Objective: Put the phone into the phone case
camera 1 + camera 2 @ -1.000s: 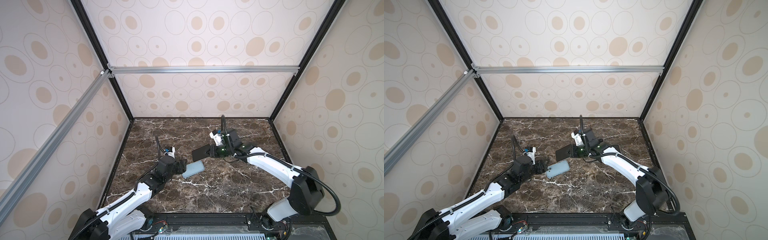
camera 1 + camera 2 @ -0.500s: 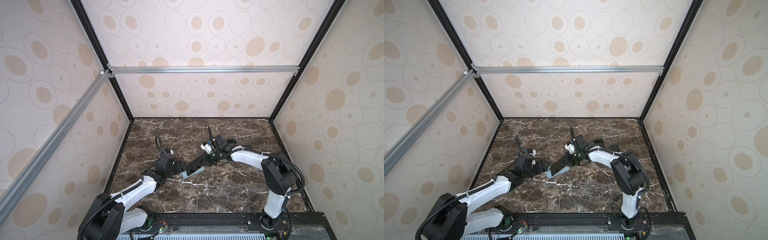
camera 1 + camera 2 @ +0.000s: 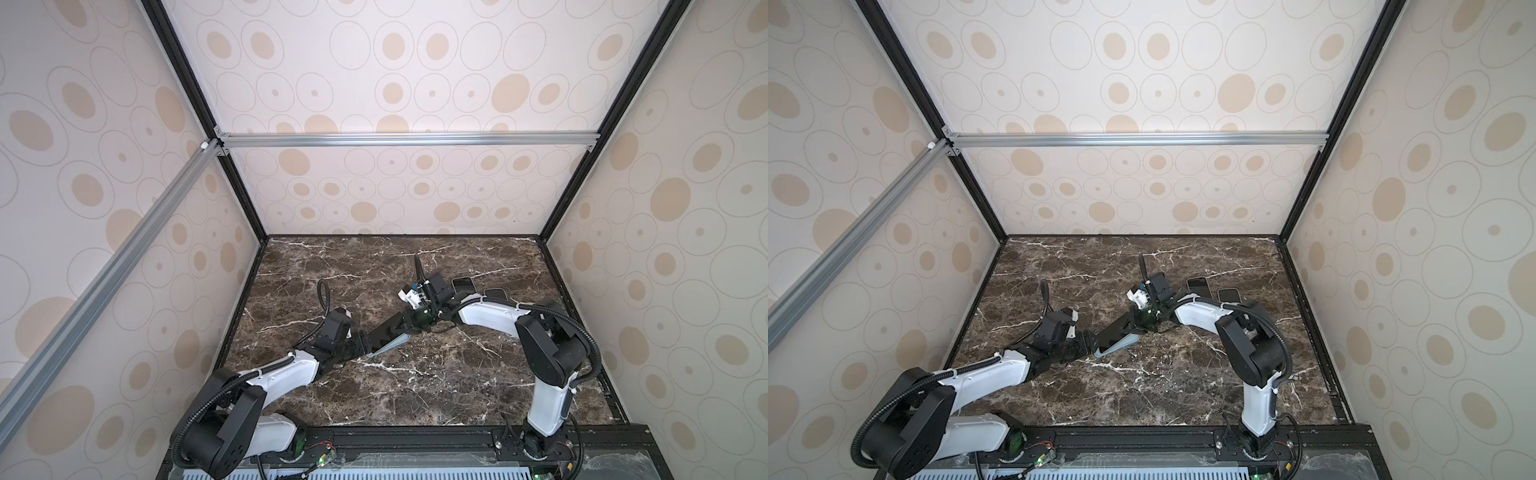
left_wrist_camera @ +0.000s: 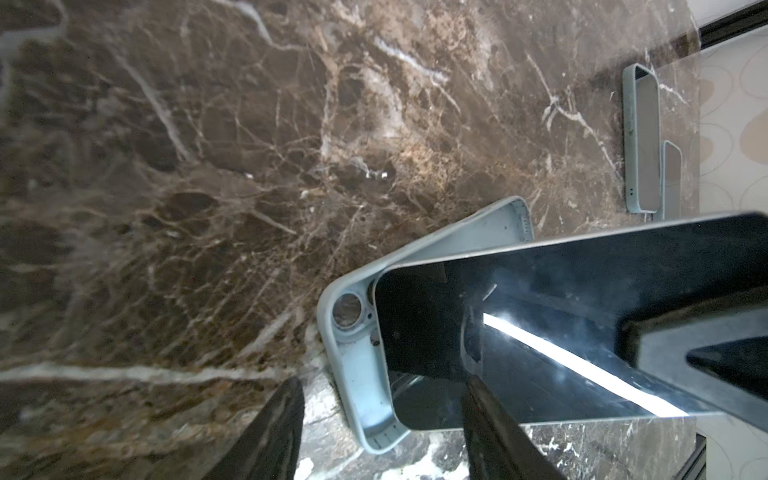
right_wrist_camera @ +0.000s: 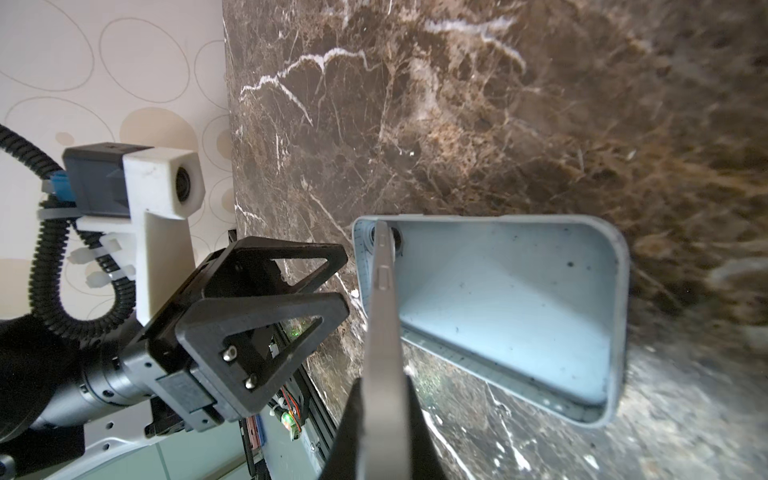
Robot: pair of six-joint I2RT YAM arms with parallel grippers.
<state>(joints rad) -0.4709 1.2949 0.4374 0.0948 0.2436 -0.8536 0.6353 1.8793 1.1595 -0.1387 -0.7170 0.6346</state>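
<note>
A light blue phone case (image 4: 357, 374) lies open side up on the marble table (image 3: 415, 395), seen in both top views (image 3: 1121, 344). The black-screened phone (image 4: 540, 311) leans down into it, its lower end resting inside by the camera hole and its other end raised. My right gripper (image 5: 384, 432) is shut on the phone's raised end, seen edge-on (image 5: 384, 332). My left gripper (image 4: 382, 436) is open at the case's camera-hole end; one finger (image 4: 266, 436) stands clear of the case, the other (image 4: 494, 432) overlaps the phone's corner. In a top view both grippers (image 3: 363, 345) (image 3: 417, 322) meet mid-table.
Two more phones in cases (image 3: 463, 286) (image 3: 494, 295) lie at the back right, behind my right arm, and appear in the left wrist view (image 4: 644, 137). Patterned walls close off three sides.
My right gripper has carried the phone down and leftward from the air until its end sits in the case. The left arm has come down at the case's end, its jaws narrowing a little.
</note>
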